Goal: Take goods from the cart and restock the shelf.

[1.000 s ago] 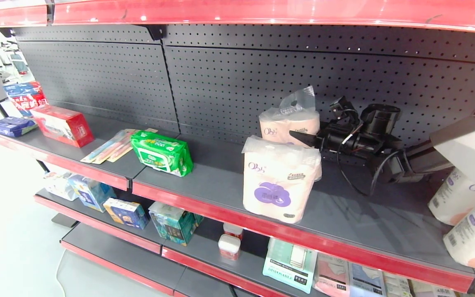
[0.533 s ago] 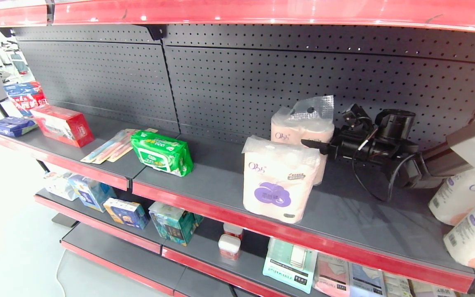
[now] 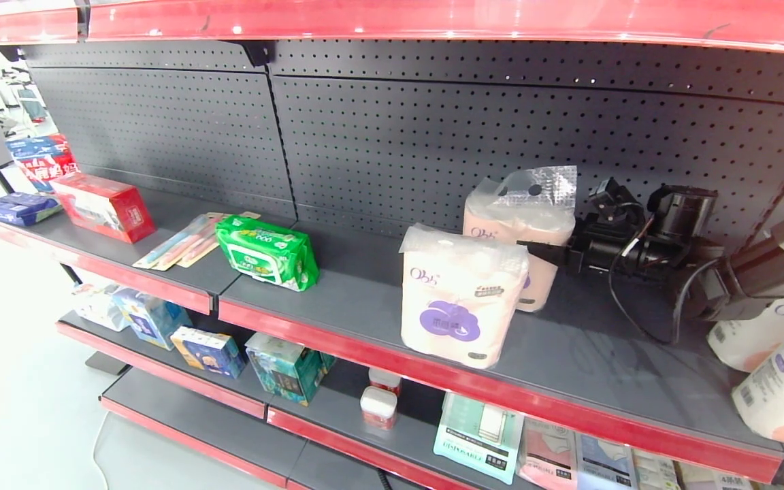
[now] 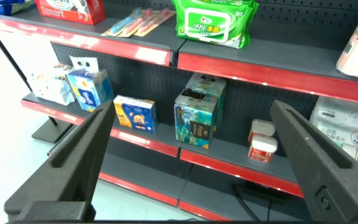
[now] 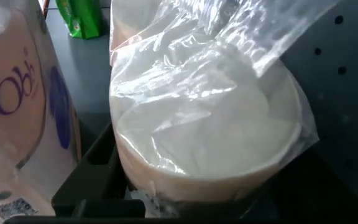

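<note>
My right gripper (image 3: 547,250) is shut on a pink toilet paper pack (image 3: 518,218) in clear wrap, held over the middle shelf (image 3: 365,333) close to the pegboard back. That pack hangs just behind and to the right of a second, larger toilet paper pack (image 3: 461,296) standing near the shelf's front edge. Whether the held pack's bottom touches the shelf board I cannot tell. In the right wrist view the wrapped roll (image 5: 204,118) lies between the dark fingers (image 5: 92,180). My left gripper (image 4: 191,109) is open with nothing between its fingers, facing the lower shelves.
A green wipes pack (image 3: 268,252), toothbrushes (image 3: 181,239) and a red box (image 3: 103,206) lie further left on the shelf. More toilet paper packs (image 3: 780,381) crowd the right end. Boxes (image 4: 197,115) and jars (image 4: 263,140) fill the lower shelf.
My right gripper has carried the toilet paper pack to the right and lower, towards the shelf board behind the front pack. Everything else on the shelf has stayed put.
</note>
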### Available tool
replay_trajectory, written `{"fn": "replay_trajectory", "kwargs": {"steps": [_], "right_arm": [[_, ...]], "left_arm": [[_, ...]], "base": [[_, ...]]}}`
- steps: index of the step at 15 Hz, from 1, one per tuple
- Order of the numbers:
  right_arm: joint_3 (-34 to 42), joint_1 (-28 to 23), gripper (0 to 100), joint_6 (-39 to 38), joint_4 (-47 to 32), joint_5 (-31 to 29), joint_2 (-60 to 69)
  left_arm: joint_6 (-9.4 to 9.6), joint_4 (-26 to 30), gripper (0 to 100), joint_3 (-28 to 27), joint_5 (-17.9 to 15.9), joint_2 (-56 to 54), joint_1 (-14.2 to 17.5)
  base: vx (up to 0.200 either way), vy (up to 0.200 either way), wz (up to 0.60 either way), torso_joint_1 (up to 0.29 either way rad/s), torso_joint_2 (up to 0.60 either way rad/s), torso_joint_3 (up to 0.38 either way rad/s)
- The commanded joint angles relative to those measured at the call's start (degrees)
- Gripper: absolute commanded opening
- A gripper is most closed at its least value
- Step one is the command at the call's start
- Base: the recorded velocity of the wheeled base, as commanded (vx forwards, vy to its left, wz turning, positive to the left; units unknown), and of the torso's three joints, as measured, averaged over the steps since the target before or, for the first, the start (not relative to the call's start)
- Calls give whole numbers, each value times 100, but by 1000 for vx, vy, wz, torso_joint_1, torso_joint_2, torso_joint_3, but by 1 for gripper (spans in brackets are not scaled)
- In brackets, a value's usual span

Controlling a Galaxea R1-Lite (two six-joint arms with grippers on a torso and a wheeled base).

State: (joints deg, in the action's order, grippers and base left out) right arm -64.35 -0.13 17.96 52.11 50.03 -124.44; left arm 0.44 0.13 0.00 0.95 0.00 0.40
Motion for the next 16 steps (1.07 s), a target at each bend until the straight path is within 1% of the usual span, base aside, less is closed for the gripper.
{"fn": "replay_trajectory", "kwargs": {"steps": [1,3,5,7,11,16], "right_arm": [[142,-22,0,41,9,16,78],[274,5,0,147,18,33,87],[485,49,0,366,18,200,113],[547,128,0,384,44,209,113],[389,216,0,366,44,209,69],[389,233,0,358,44,218,25]], "left_arm": [[0,4,100,0,2,0,-5],[0,4,100,0,2,0,-5],[0,4,100,0,2,0,4],[0,4,100,0,2,0,-5],[0,4,100,0,2,0,-5],[0,4,100,0,2,0,4]], "base": [[0,0,0,0,0,0],[0,0,0,0,0,0],[0,0,0,0,0,0],[0,0,0,0,0,0],[0,0,0,0,0,0],[0,0,0,0,0,0]]}}
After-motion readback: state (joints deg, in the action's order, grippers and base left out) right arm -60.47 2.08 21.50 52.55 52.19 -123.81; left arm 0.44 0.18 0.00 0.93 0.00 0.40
